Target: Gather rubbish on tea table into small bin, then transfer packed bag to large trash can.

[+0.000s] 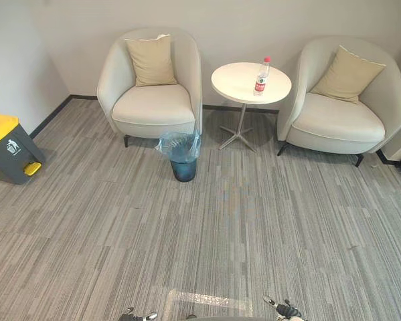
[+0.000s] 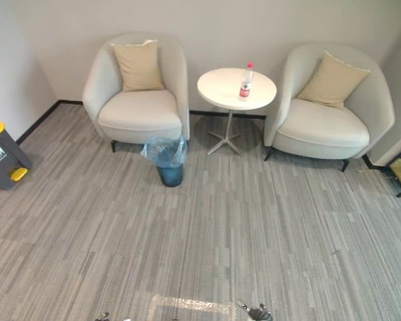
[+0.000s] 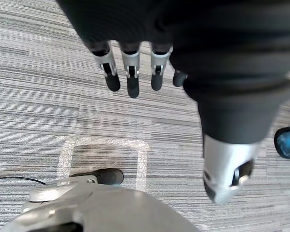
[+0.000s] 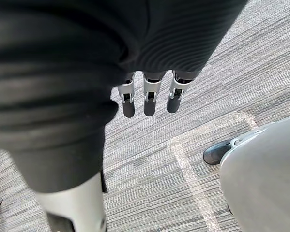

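Bottle (image 1: 261, 77) stands upright on the round counter (image 1: 235, 85). The small bin (image 1: 183, 168) with its bag (image 1: 175, 143) sits on the floor (image 1: 254, 221) nearby, inside hard to make out. The view's edge cuts the trash can (image 1: 6, 152). The left hand (image 3: 131, 73) and right hand (image 4: 149, 95) hang with straight fingers, holding nothing.

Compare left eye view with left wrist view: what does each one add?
Left eye view adds the tea table with a bottle, two armchairs and the yellow-lidded large trash can. Left wrist view adds the left robot hand up close, fingers straight, holding nothing. Both share the striped carpet, the taped floor square and, likely, the blue-bagged small bin.
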